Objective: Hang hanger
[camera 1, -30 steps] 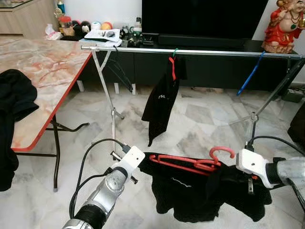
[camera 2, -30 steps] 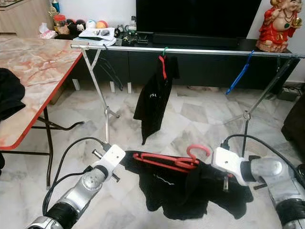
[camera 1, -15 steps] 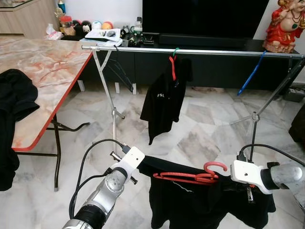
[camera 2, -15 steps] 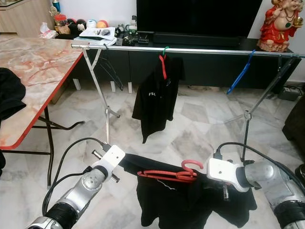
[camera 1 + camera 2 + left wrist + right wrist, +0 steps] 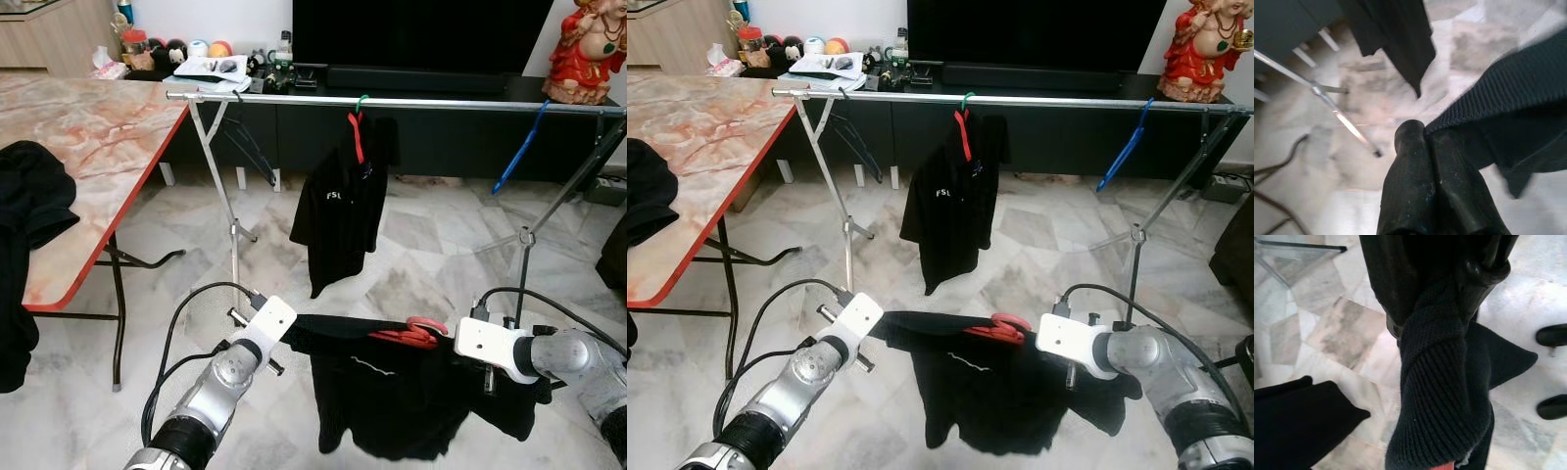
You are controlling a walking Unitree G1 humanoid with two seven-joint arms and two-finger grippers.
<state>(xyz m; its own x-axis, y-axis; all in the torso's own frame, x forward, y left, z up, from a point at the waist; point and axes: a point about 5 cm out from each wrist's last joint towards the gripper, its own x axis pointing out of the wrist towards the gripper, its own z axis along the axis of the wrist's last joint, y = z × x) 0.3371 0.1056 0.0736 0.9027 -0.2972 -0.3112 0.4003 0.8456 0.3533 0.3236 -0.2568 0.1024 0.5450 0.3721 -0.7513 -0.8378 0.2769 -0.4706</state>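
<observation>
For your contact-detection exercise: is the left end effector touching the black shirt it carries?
Touching. The left wrist view shows the left end effector shut on the ribbed edge of the black shirt, fabric pinched between its fingers.

White letters "FSL" on hanging black shirt (image 5: 338, 211) (small, faint)

Pale marble-tiled floor (image 5: 411, 255) carrying a silver metal clothes rack (image 5: 392, 104).
Left of the rack stands a red-edged marble-patterned folding table (image 5: 88, 147), black garment (image 5: 29, 206) lying on it.

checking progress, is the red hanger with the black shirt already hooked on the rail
No, the red hanger with the black shirt is held low between both end effectors, well below the rail.
</observation>
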